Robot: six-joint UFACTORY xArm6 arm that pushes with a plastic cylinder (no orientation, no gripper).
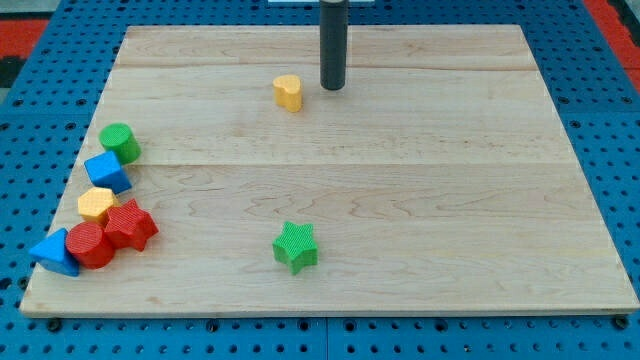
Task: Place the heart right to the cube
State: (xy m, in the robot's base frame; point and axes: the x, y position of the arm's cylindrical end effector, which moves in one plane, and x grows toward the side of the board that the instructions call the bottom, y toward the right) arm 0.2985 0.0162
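A yellow heart (288,91) lies near the view's top centre on the wooden board (420,200). My tip (332,86) stands just to the heart's right, a small gap apart. A blue cube (107,172) sits in a cluster of blocks at the view's left edge, far from the heart.
The left cluster holds a green cylinder (119,143), a yellow hexagon (96,204), a red star-like block (129,224), a red cylinder (89,245) and a blue triangle (54,252). A green star (296,246) lies at bottom centre. Blue pegboard surrounds the board.
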